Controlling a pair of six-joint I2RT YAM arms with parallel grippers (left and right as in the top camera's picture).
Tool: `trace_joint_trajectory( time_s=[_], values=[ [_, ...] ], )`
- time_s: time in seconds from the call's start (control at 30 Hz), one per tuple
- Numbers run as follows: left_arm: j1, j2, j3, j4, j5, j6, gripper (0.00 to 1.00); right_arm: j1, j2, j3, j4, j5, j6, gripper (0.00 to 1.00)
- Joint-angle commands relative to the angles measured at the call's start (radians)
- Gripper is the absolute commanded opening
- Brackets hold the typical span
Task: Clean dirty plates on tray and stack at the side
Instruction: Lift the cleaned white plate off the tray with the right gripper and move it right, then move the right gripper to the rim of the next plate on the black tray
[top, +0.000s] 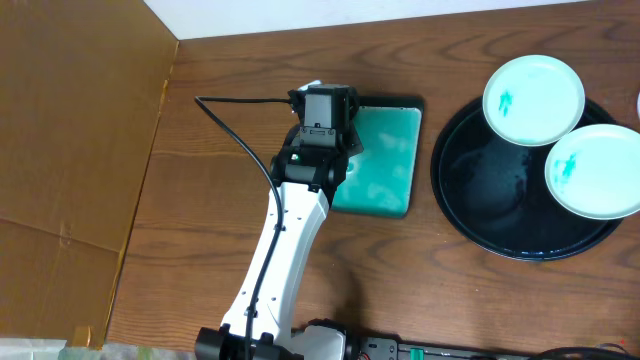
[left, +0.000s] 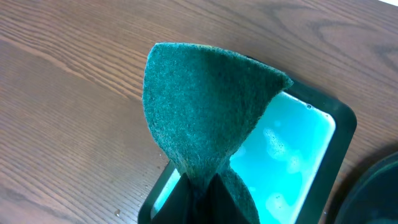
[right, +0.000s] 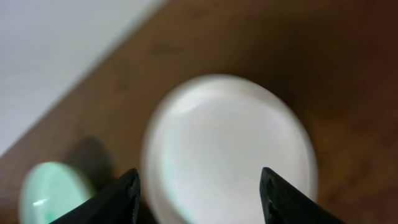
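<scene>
Green scouring pad (left: 199, 118) is pinched by its lower end in the left fingers (left: 186, 208), which are clenched on it. It stands fanned out above the left edge of the teal dish (left: 298, 149), which holds pale liquid. That dish sits on the wood bench (top: 230, 190) just left of the black tray (top: 490, 200).

Two plates show from overhead, each with a teal smear. One (top: 533, 98) lies over the tray's far rim, and the other (top: 597, 170) lies over its right rim. The two are touching or nearly so.

At the wrist view the right fingers (right: 121, 199) are spread apart, released, with a blurred white plate (right: 230, 143) lying on the bench beyond them. A pale green disc (right: 50, 186), too blurred to name, lies at lower left, below the white wall (right: 56, 50).
</scene>
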Motion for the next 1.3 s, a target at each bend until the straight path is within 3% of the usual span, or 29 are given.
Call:
trace_joint_trajectory(
  time_s=[0.0,0.27,0.5,1.1,1.2,1.27],
  values=[
    [0.005,-0.013,0.002,0.003,-0.016,-0.027,0.07,0.102,-0.095,0.009,0.019,-0.031,-0.057,0.57],
    [0.005,-0.006,0.002,0.001,-0.005,-0.113,0.07,0.384,-0.024,0.009,0.062,0.131,-0.283,0.56],
    [0.005,0.005,0.002,-0.004,-0.005,-0.122,0.07,0.545,0.141,0.009,0.11,0.294,-0.287,0.53],
    [0.005,0.009,0.002,-0.003,-0.005,-0.122,0.07,0.602,0.259,0.009,0.175,0.394,-0.387,0.54],
    [0.005,0.009,0.002,-0.003,-0.005,-0.122,0.07,0.603,0.261,0.009,0.176,0.386,-0.387,0.51],
    [0.005,0.009,0.002,-0.003,-0.005,-0.122,0.07,0.606,0.261,0.009,0.176,0.383,-0.387,0.42]
  ],
)
